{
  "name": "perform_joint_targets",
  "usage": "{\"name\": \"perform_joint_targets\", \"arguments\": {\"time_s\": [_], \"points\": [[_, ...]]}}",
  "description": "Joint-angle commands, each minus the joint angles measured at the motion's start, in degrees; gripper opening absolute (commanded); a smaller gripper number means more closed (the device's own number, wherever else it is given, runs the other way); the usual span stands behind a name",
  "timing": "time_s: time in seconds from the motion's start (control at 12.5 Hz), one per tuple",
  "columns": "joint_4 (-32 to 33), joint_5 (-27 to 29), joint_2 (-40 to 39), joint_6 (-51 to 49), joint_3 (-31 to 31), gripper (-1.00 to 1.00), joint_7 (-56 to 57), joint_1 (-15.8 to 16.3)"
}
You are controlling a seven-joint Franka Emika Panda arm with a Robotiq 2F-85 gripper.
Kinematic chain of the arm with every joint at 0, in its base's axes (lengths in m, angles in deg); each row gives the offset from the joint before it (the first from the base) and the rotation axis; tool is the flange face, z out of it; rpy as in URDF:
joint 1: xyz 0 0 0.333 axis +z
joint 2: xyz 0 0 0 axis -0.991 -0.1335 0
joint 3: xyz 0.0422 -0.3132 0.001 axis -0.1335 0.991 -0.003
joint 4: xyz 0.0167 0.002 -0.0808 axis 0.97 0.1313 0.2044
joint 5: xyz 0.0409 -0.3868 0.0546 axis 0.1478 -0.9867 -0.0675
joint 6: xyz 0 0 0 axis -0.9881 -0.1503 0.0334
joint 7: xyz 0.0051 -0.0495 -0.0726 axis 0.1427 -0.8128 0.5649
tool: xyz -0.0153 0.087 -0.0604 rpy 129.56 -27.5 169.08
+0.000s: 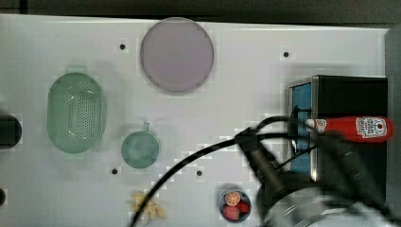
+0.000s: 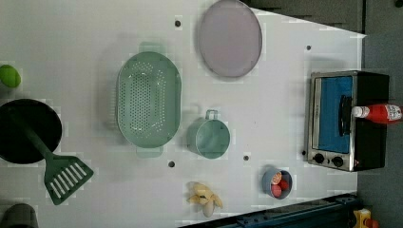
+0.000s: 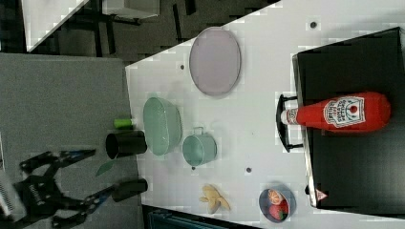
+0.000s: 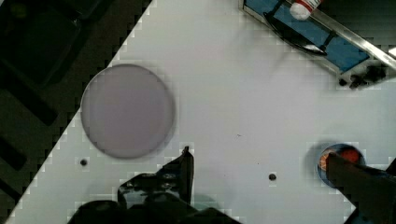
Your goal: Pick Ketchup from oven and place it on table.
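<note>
Dark fingers [image 4: 184, 168] of the tool [image 4: 261, 163] frame the wrist view, spread wide with bare white worktop [image 4: 243, 107] between them; released, gripping nothing, touching nothing. Lilac plate [image 4: 127, 110] lies on the worktop beyond one finger, a small blue bowl [image 4: 337, 157] of fruit partly behind the other. Ketchup [image 1: 352, 128] lies on its side on the black top of the oven [image 1: 350, 92], at the top view's right, white cap over the oven's front edge above the door handle. It is well apart from the tool. Top view, left to right: green colander [image 1: 75, 112], green cup [image 1: 139, 149], plate, oven.
</note>
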Motion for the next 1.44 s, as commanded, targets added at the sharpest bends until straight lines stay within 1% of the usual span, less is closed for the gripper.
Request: {"name": "perform_joint_targets", "arguments": {"time_s": [0.08,0.48,0.72,1.12,1.28,1.44], "points": [[3.6,0.0,-7.7,1.2,4.8,1.0,0.1,-1.7],[3.3,0.0,-15.8,11.1,14.5,1.0,0.2,-2.2],[1.7,0.0,-21.8,18.1,19.3,1.0,0.2,-2.4],[-3.7,0.5,-32.3,20.1,24.9,1.0,0.2,-2.7],[-5.7,2.4,-36.3,21.9,26.6,1.0,0.2,-3.2],[-6.2,5.9,-39.7,25.6,27.8,1.0,0.2,-4.0]]}}
